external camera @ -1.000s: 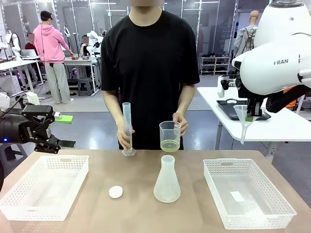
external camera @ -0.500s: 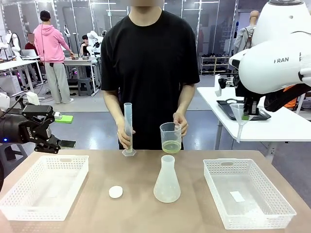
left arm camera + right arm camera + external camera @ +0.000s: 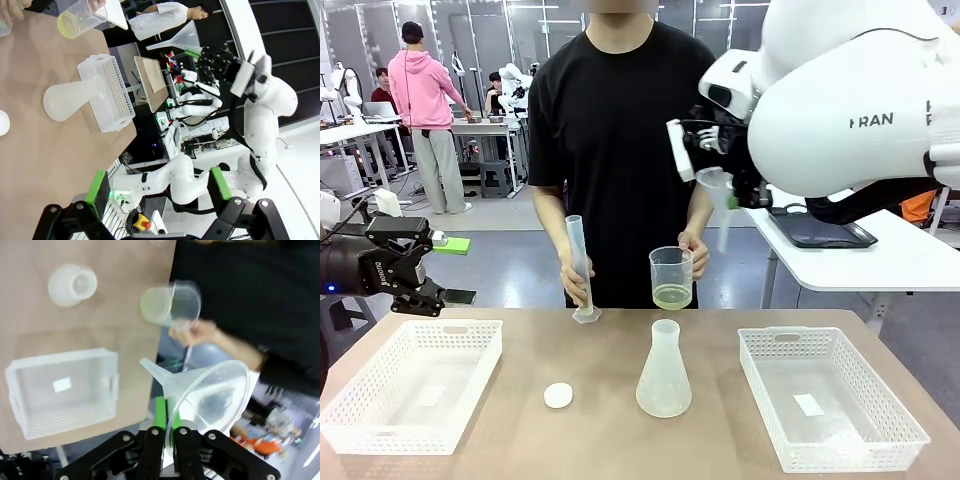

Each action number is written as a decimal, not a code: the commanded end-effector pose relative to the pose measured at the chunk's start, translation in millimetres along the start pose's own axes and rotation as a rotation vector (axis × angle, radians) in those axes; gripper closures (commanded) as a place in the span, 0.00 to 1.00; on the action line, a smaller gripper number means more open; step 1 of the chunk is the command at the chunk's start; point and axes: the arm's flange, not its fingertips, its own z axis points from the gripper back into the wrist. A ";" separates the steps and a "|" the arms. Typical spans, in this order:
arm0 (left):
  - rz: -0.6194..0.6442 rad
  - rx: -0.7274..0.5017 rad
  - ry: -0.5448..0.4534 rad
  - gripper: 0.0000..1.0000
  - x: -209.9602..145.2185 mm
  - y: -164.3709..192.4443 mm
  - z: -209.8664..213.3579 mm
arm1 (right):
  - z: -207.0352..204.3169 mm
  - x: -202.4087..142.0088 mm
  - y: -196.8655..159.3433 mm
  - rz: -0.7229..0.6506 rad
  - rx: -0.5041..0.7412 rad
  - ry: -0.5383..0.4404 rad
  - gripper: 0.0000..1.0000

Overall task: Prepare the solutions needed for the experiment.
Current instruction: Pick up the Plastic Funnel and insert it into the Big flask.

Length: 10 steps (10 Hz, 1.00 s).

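**A:** What differs from a second ago?

**B:** The right gripper [image 3: 166, 415] has swung in from the 3 o'clock edge. It is clamped on the rim of the clear funnel [image 3: 717, 190], high at 1 o'clock of the conical flask [image 3: 664, 372]. The graduated cylinder [image 3: 579, 265] stood upright; it now leans, top toward 11 o'clock, in the person's hand [image 3: 575, 283]. The left gripper [image 3: 159, 187], jaws wide and holding nothing, has not moved from 9 o'clock.

**A:** And the containers?

**B:** The solution [image 3: 671, 297], pale yellow-green, lies shallow in the beaker [image 3: 671, 270]. The other hand [image 3: 692, 250] holds it at 12 o'clock of the flask. The flask looks empty. The right basket [image 3: 830, 440], at 3 o'clock, holds a white slip [image 3: 808, 404]. The left basket [image 3: 380, 430] sits at 9 o'clock. A white disc [image 3: 558, 395] lies on the surface [image 3: 610, 440] between that basket and the flask.
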 end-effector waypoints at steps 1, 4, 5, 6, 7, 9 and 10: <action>0.012 -0.025 -0.011 0.00 1.2 -2.6 -2.7 | 2.3 13.1 8.5 0.097 -0.049 -0.118 0.97; 0.012 -0.025 -0.011 0.00 1.2 -2.6 -2.7 | 13.9 35.2 23.1 0.148 -0.046 -0.130 0.97; 0.012 -0.025 -0.011 0.00 1.2 -2.6 -2.7 | 18.3 40.0 27.9 0.157 -0.053 -0.139 0.97; 0.012 -0.025 -0.011 0.00 1.2 -2.6 -2.7 | 21.1 44.2 32.5 0.167 -0.046 -0.144 0.97; 0.012 -0.025 -0.011 0.00 1.2 -2.6 -2.7 | 23.2 48.7 36.6 0.183 -0.045 -0.164 0.97; 0.012 -0.025 -0.011 0.00 1.2 -2.6 -2.7 | 24.1 54.8 44.7 0.191 -0.028 -0.170 0.97; 0.012 -0.025 -0.011 0.00 1.2 -2.6 -2.7 | 20.2 56.5 49.2 0.198 -0.013 -0.175 0.97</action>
